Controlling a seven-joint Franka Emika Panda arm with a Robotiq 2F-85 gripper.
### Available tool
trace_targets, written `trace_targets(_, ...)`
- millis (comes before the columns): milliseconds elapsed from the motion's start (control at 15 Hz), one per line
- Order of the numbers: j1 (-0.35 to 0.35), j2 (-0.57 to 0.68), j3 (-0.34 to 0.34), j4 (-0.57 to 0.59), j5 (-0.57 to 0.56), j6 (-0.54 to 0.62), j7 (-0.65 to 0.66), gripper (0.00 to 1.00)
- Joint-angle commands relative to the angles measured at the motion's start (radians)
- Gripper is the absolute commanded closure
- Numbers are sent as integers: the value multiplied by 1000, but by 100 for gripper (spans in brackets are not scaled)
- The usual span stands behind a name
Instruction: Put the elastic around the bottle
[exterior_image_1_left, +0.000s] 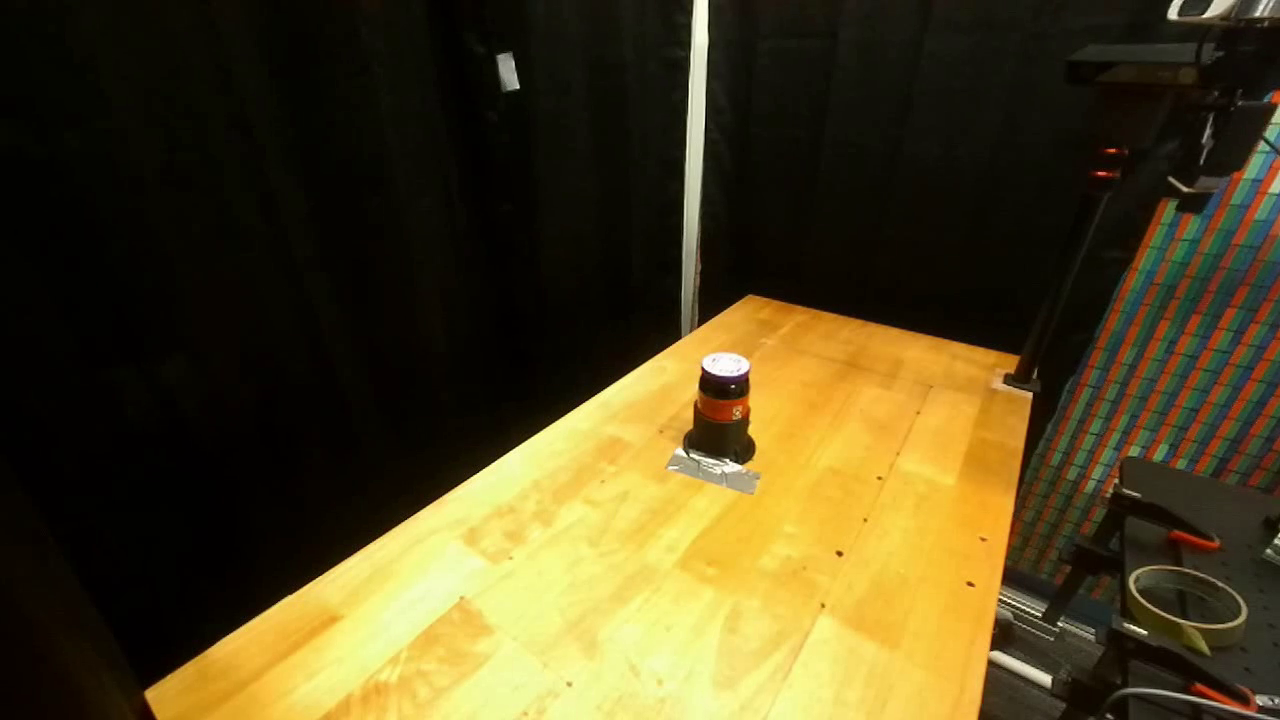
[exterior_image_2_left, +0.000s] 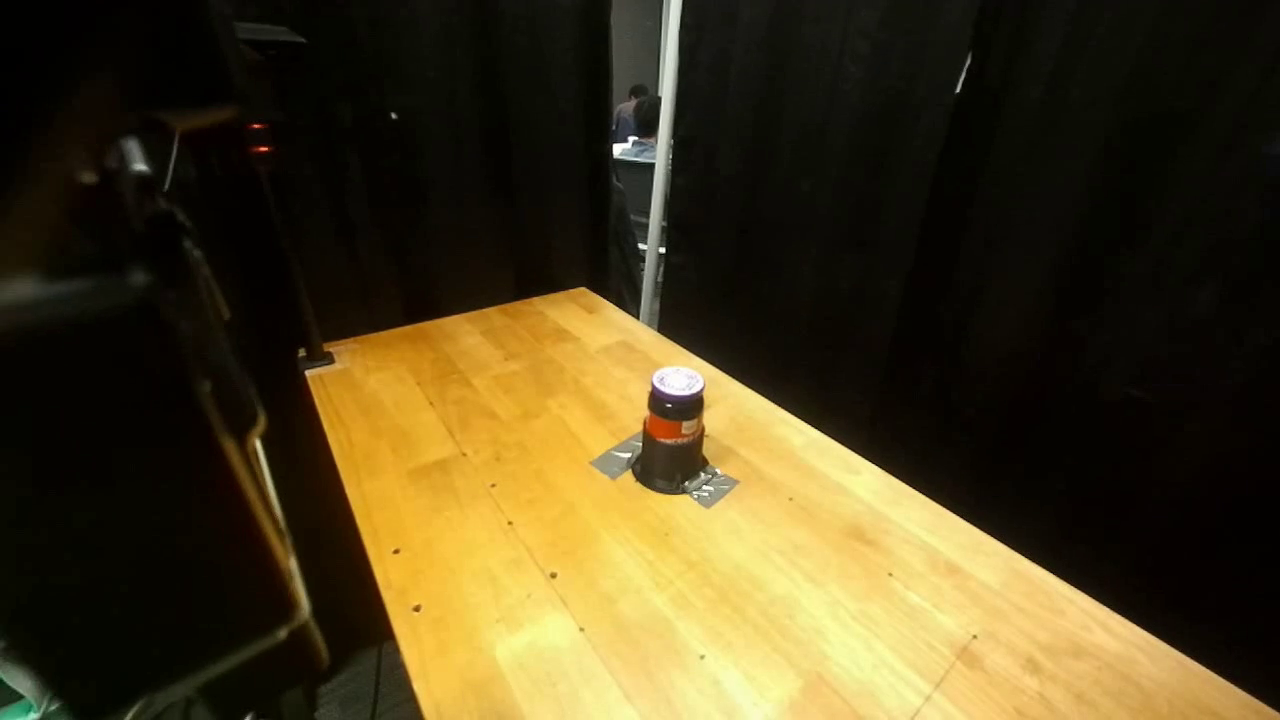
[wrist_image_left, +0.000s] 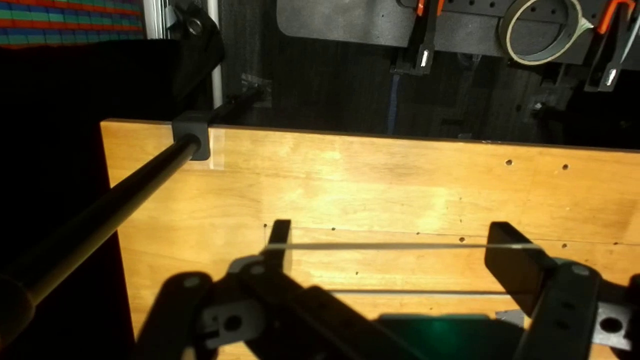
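The bottle (exterior_image_1_left: 724, 408) stands upright on the wooden table (exterior_image_1_left: 640, 560), dark with an orange-red band and a pale printed lid with a purple edge. It also shows in an exterior view (exterior_image_2_left: 675, 428). Its lower part sits in a black round base (exterior_image_2_left: 668, 468). My gripper (wrist_image_left: 389, 235) is open in the wrist view, its fingers wide apart over the table. The elastic (wrist_image_left: 390, 246) is a thin pale band stretched around both fingers, with a near and a far strand crossing the gap. The bottle is out of view in the wrist view. The gripper is apart from the bottle.
Silver tape (exterior_image_1_left: 714, 470) fixes the base to the table. A black pole (wrist_image_left: 150, 175) is clamped at a table corner. A black side surface (wrist_image_left: 345, 22) holds a tape roll (wrist_image_left: 542, 32) and orange-tipped clamps. A blurred dark shape (exterior_image_2_left: 130, 450) fills the left of an exterior view.
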Motion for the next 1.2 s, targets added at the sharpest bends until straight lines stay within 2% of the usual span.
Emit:
trace_targets(0,73,159,58,71,44,35,60,0)
trace_targets(267,160,370,129,177,129,120,107,0)
trace_targets(533,207,604,202,350,214,176,122,0)
trace_targets(800,211,848,263,569,304,161,111,0)
trace_targets(1133,188,1119,330,811,326,181,140,0)
